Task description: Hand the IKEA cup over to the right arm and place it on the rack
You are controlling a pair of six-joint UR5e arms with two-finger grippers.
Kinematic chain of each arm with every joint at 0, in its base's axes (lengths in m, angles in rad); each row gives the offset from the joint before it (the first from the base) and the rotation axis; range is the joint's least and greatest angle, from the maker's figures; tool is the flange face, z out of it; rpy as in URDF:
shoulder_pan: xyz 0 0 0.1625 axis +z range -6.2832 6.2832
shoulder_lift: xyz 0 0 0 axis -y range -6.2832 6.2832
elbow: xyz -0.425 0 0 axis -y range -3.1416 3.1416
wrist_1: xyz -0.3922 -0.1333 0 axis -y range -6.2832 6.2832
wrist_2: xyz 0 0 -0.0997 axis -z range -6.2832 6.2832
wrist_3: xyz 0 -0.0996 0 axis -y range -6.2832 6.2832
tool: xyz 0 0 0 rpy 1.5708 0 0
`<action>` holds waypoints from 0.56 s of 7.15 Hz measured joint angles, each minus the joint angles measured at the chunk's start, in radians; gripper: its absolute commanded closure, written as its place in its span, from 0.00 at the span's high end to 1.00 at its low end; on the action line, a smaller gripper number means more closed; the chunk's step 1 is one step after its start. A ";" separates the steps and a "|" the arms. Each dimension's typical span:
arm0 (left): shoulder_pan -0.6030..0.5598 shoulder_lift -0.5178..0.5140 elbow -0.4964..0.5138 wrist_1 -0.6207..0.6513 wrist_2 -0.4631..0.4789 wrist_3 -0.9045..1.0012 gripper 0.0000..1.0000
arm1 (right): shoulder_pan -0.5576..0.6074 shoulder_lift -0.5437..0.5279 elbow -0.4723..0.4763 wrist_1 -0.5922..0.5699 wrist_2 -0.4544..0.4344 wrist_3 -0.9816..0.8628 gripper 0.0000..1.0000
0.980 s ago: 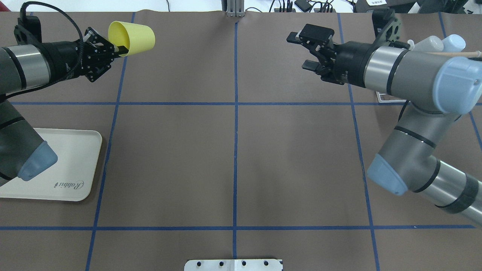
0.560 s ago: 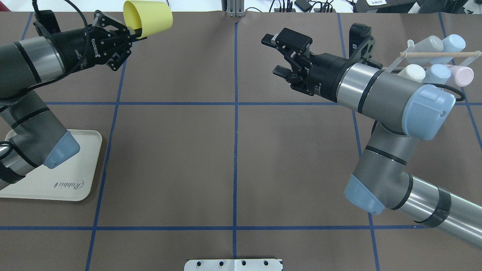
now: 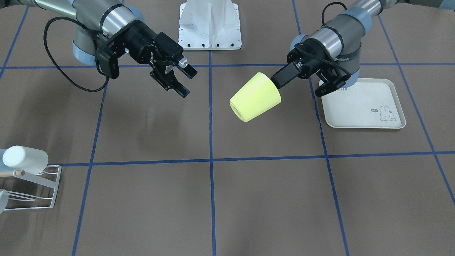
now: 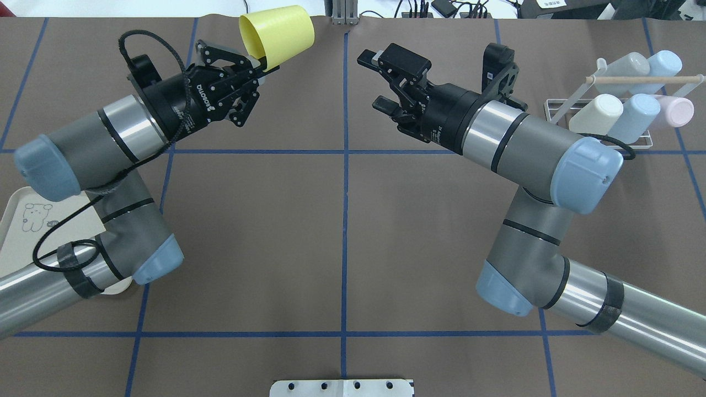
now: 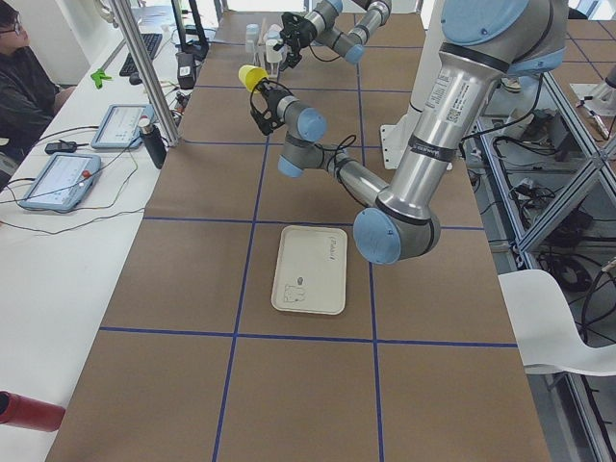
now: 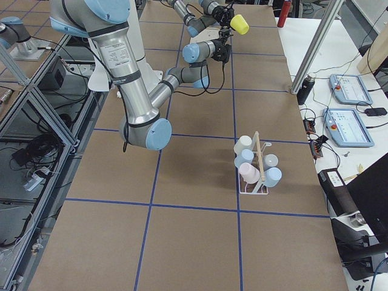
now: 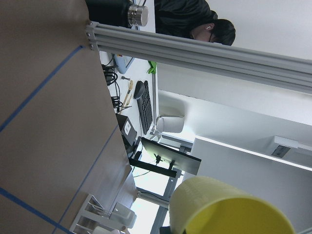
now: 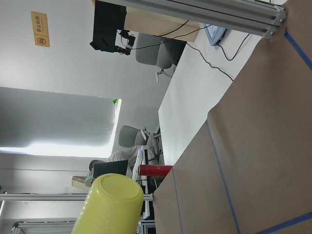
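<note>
Two grippers face each other over the table: the left gripper clamps the yellow cup by its rim, while the right gripper, at the cup's four o'clock seen overhead, gapes empty.

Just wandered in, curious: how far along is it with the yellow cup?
Done: the left gripper holds the yellow cup by its rim, up off the table. In hand: offering it toward the open right gripper, a gap between them. Left: the hand-over, then the rack.
</note>
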 measured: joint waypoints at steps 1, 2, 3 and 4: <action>0.039 -0.022 0.042 -0.067 0.064 -0.017 0.00 | -0.001 0.004 -0.003 0.009 -0.003 0.001 1.00; 0.070 -0.047 0.086 -0.124 0.114 -0.032 0.00 | -0.001 0.005 -0.005 0.014 -0.004 0.001 1.00; 0.095 -0.074 0.127 -0.164 0.149 -0.039 0.00 | -0.001 0.006 -0.005 0.016 -0.005 0.001 1.00; 0.117 -0.093 0.151 -0.185 0.168 -0.042 0.00 | -0.001 0.007 -0.006 0.017 -0.006 0.001 1.00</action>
